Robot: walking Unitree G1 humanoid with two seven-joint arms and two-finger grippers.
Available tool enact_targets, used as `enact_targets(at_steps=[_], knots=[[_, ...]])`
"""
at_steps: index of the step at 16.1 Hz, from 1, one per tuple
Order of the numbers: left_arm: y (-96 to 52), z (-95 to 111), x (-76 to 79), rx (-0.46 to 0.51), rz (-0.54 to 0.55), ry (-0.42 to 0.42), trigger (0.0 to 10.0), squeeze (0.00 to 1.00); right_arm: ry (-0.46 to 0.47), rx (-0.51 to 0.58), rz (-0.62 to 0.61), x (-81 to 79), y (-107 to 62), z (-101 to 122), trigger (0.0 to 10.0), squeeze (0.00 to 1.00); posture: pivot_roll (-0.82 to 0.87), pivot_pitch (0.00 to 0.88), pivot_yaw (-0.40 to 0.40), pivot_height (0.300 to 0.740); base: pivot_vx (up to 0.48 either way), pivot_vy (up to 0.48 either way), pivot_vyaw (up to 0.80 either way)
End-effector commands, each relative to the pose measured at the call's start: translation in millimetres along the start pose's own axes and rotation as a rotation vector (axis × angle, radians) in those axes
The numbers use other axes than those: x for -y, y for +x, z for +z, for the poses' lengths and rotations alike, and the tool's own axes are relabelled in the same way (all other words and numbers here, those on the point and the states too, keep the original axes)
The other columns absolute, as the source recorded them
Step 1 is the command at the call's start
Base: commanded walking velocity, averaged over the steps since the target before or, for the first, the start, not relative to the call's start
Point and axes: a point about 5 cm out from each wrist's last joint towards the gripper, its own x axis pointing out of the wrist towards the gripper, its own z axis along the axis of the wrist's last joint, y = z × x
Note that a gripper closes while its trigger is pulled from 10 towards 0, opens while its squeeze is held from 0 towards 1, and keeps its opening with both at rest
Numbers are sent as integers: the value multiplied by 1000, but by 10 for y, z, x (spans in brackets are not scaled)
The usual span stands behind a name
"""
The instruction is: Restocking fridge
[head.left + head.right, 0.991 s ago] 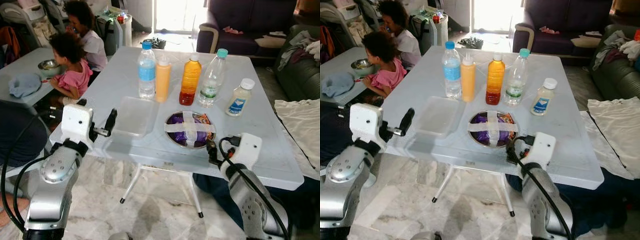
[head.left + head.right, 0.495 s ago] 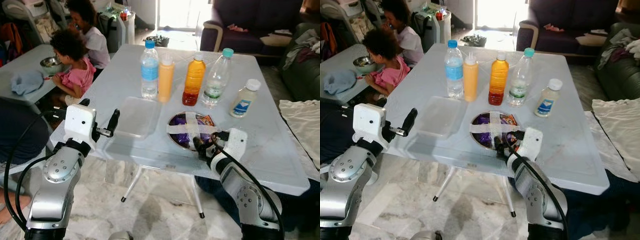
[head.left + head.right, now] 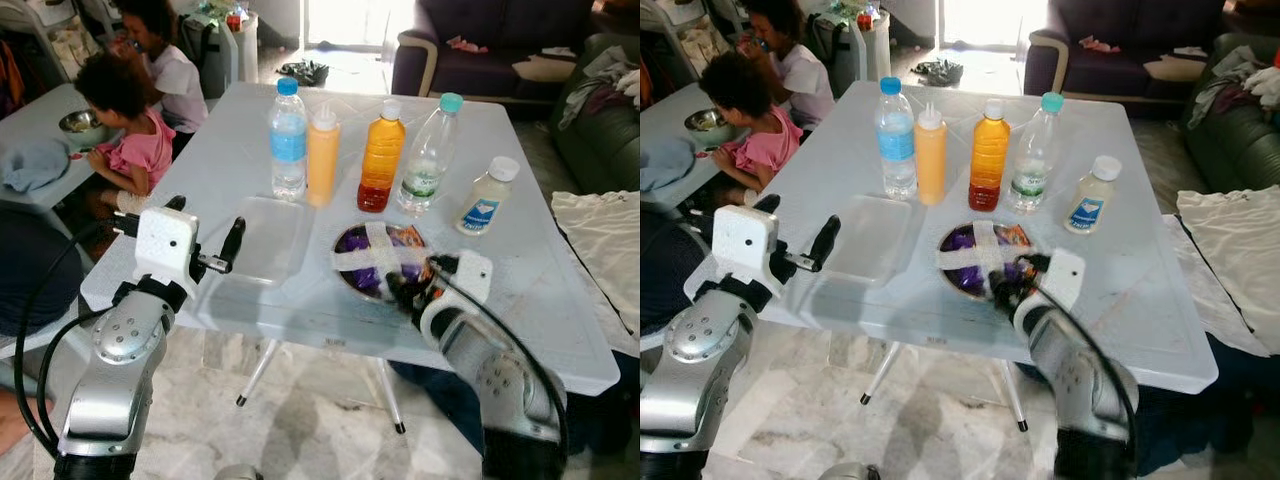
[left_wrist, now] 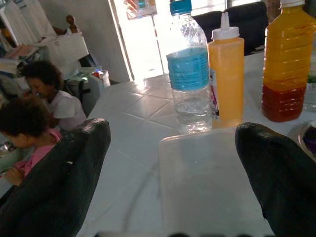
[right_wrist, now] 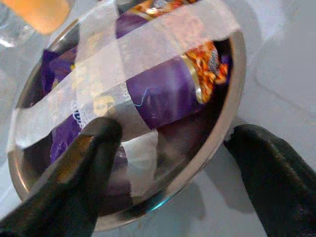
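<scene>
A metal bowl (image 3: 352,281) of purple snack packets, held down by a cross of white tape, sits near the front of the white table (image 3: 530,290). My right gripper (image 3: 415,278) is open at the bowl's (image 5: 224,103) near rim: one finger (image 5: 84,182) over the inside, the other (image 5: 271,182) outside on the table. My left gripper (image 3: 210,222) is open at the near left edge of a clear plastic container (image 3: 265,240), which lies ahead between its fingers (image 4: 64,173).
Behind stand a blue-label water bottle (image 3: 288,140), an orange squeeze bottle (image 3: 323,155), a juice bottle (image 3: 381,160), a teal-capped bottle (image 3: 428,155) and a small white bottle (image 3: 483,195). Two children (image 3: 120,120) sit at a grey side table (image 3: 30,125) on the left. Sofas (image 3: 480,50) stand behind.
My right gripper has stayed at the bowl's near rim, now straddling it. The left gripper has stayed by the container.
</scene>
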Motion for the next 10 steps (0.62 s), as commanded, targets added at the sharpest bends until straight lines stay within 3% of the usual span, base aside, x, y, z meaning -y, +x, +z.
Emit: enact_targets(at_steps=[1,2,6,8,9,10], knots=[[8,19,-6,0,2,-4,10000,0,27,-56,-109,193,34,-85,1059,0,60,30,-9,740,0,0,0],[10,19,-4,0,1,-5,10000,0,28,-61,-137,261,41,-53,39,0,60,30,-12,740,0,0,0],[8,21,-17,1,3,0,10000,0,-37,-79,-177,385,22,-23,0,0,60,29,-12,740,0,0,0],[9,17,-20,0,2,3,10000,0,0,-96,-172,359,21,-37,235,0,60,27,-11,740,0,0,0],[18,20,-18,2,1,5,10000,0,17,-100,-159,310,24,-43,7569,0,61,27,-10,740,0,0,0],[31,29,-17,5,-1,7,10000,0,21,-98,-147,257,23,-34,10000,0,61,26,-10,740,0,0,0]])
